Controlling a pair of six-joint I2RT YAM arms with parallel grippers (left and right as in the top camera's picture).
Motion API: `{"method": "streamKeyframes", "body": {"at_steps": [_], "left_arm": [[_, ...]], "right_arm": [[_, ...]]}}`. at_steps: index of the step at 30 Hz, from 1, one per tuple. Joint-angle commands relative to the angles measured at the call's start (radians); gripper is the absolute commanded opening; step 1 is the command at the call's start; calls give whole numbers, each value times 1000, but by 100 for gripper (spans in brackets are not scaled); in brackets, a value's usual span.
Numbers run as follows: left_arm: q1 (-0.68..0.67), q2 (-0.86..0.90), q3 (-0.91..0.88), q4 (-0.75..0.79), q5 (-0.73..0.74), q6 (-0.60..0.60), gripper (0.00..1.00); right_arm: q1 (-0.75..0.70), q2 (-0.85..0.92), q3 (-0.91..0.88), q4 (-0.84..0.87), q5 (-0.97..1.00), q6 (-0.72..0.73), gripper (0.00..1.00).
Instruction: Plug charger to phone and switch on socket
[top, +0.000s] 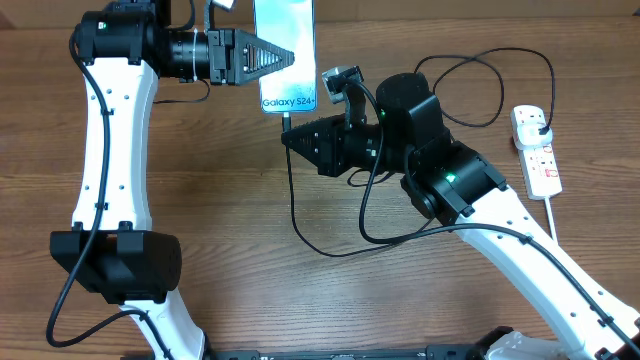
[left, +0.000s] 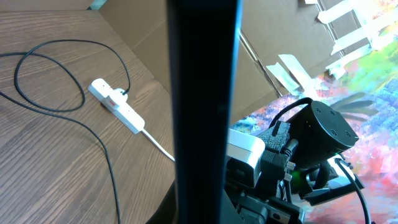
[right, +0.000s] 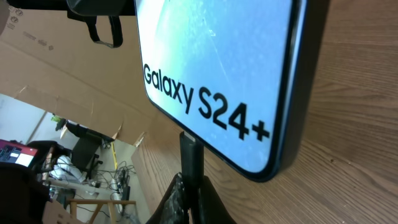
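Overhead view: wooden surface (top: 230, 200) with two arms, listed here from left to right.
Left tool (top: 285, 57): clenched on the left long edge of the phone (top: 295, 25), at the far middle of the surface.
Phone: screen up, with the "Galaxy" text at its near end. In the left wrist view it is a dark bar (left: 202, 93) seen edge-on.
Right tool (top: 287, 135): just beside the phone's near end, clenched on the connector tip of the charger (top: 291, 190). In the right wrist view the tip (right: 191, 155) touches the phone's near edge. I cannot tell if it is fully inside.
Charger: thin black cable that runs from the tip toward the near side and curves right behind the right arm. A far loop ends at the white plug in the socket (top: 540, 150).
Socket: white strip lying flat at the right, well apart from the phone.
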Motion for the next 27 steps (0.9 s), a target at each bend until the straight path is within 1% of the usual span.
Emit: {"method": "streamKeyframes", "body": {"at_steps": [1, 7, 27], "left_arm": [[-7, -35, 17, 7, 20, -10, 4], [0, -35, 17, 8, -29, -11, 4], [0, -35, 17, 7, -2, -30, 4]], "right_arm": [[2, -20, 32, 0, 11, 3, 4], [2, -24, 32, -11, 22, 0, 4], [2, -31, 32, -14, 49, -7, 4]]}}
